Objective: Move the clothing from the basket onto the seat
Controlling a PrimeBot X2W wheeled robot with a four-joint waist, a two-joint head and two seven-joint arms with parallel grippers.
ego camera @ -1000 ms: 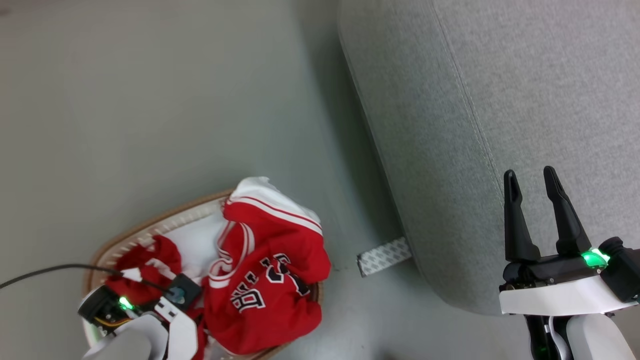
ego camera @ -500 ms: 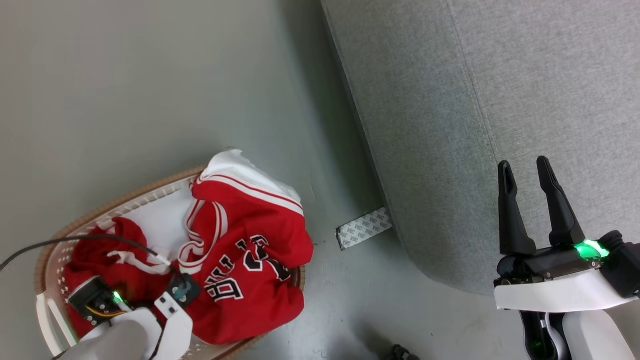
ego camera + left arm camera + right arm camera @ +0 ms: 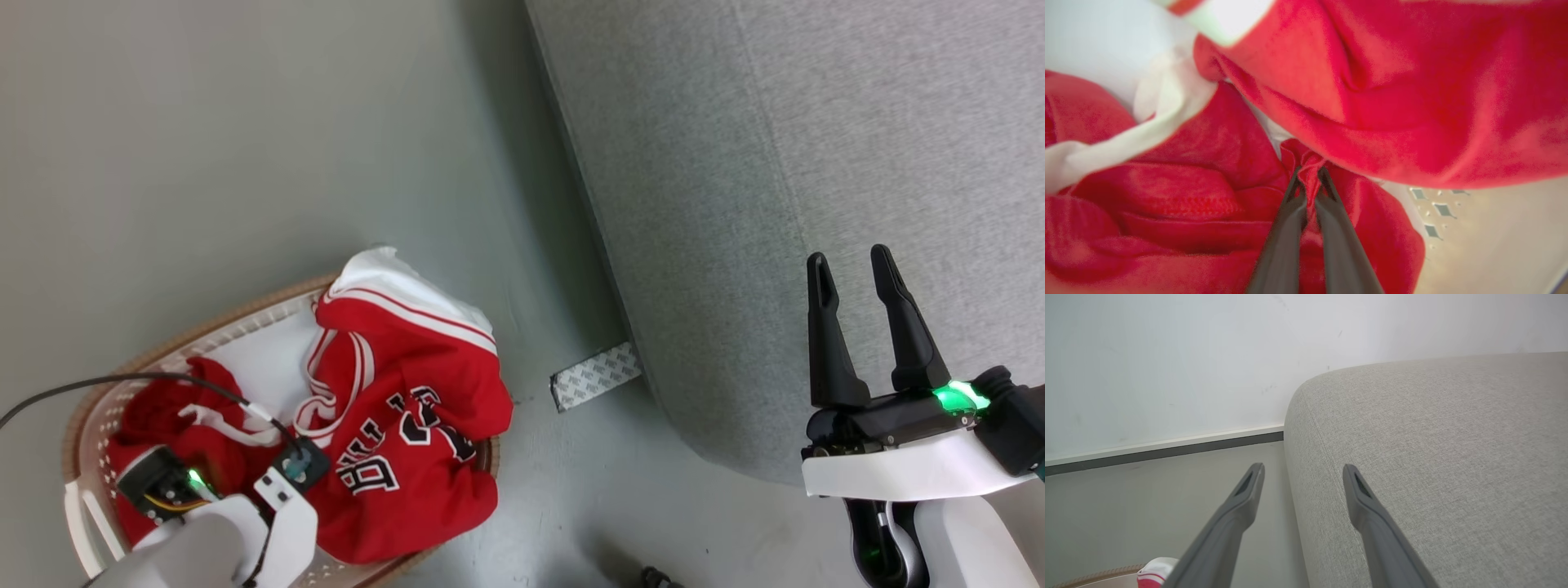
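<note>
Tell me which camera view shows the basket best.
The head view: the basket shows there from above, with its tan rim, perforated white wall and the clothing heaped inside. The left wrist view catches a patch of its perforated wall; the right wrist view, a sliver of its rim at the bottom edge.

Red clothing (image 3: 408,490) fills the basket (image 3: 196,336) near the seat (image 3: 775,163).

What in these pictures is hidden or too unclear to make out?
- Left wrist view: which garment of the bright red, white-striped clothing the left pincer pinches; blur and folds hide it.
- Head view: the black-and-white lettering, partly folded under.
- Head view: the near end of the oval white perforated basket, behind the left arm.
- Head view: the light grey woven sofa, cut off top and right.
</note>
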